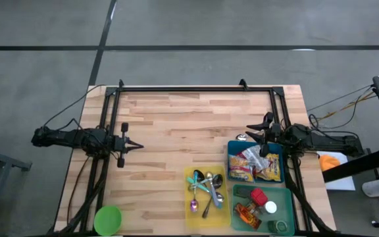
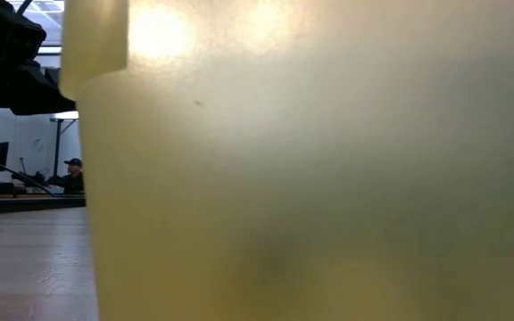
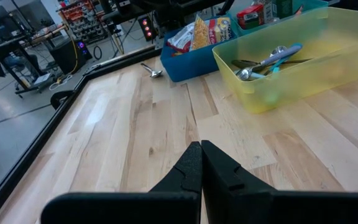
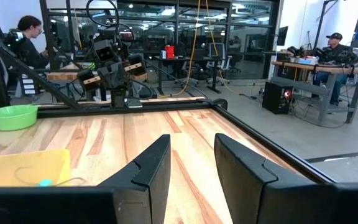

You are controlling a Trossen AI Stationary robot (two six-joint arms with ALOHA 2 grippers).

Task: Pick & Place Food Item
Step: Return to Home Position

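Several food packets (image 1: 252, 164) lie in a blue bin (image 1: 229, 158) at the table's right side; the left wrist view shows them (image 3: 207, 31) too. My right gripper (image 1: 250, 133) hovers open and level just beyond the blue bin's far edge, pointing toward the table's left, with nothing between its fingers (image 4: 191, 143). My left gripper (image 1: 139, 146) waits shut above the table's left side, pointing right, its fingertips (image 3: 201, 149) closed on nothing.
A yellow bin (image 1: 187, 191) of cutlery sits left of a green bin (image 1: 291, 210) holding bottles and a jar. A loose spoon (image 3: 151, 70) lies on the table by the blue bin. A green bowl (image 1: 108, 219) stands at the near left corner. The yellow bin's wall (image 2: 310, 178) fills the low view.
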